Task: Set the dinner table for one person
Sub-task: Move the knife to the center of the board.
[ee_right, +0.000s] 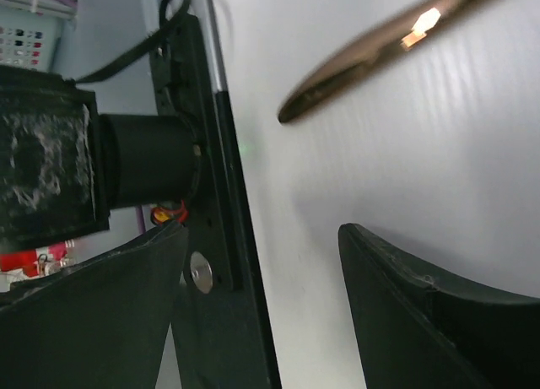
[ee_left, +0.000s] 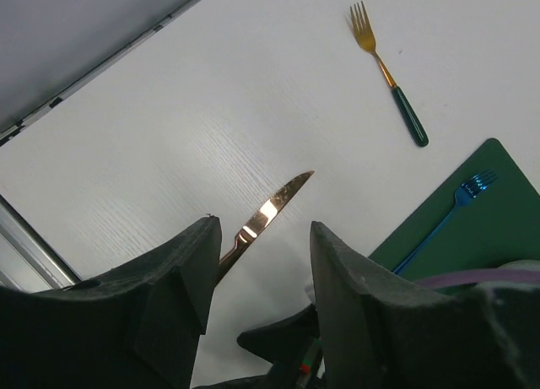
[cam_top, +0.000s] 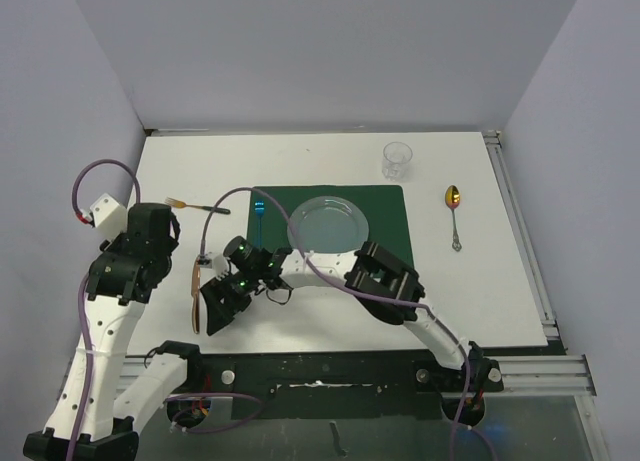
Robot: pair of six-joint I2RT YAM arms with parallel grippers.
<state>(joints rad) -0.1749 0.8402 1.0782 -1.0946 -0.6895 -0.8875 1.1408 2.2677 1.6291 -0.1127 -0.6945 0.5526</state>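
Dinner table (cam_top: 490,281), a broad matte white top, fills the overhead view as two robot arms work on a place setting for one. Rigid and fixed by the look of it, it is nothing to be lifted, and its hard, smooth face likely lets flat cutlery lie flush and skid when nudged. At far left the left gripper (ee_left: 266,245) hangs above the bare top, fingers apart and holding nothing. Beyond it a gold fork (cam_top: 198,206) with a dark green handle lies off the mat. Next comes a copper-toned knife (cam_top: 195,293), flat on the white near the front edge, its tip pointing away from the arms. Thin, stiff, light and probably slick, it looks best pinched across the narrow handle rather than the blade. The right gripper (ee_right: 263,245), reaching across from the other side, hovers just beside the knife with its fingers spread and empty. A blue fork (cam_top: 257,213) rests on the left edge of the dark green placemat (cam_top: 385,226), which carries a clear plate (cam_top: 327,221). A clear glass (cam_top: 397,159), upright and fragile-looking, stands just past the mat's far right corner, and a gold spoon (cam_top: 454,219) lies apart on the right. Metal rails (cam_top: 520,231) edge the right and near sides, and plain pale grey walls (cam_top: 300,51) close in on three sides.
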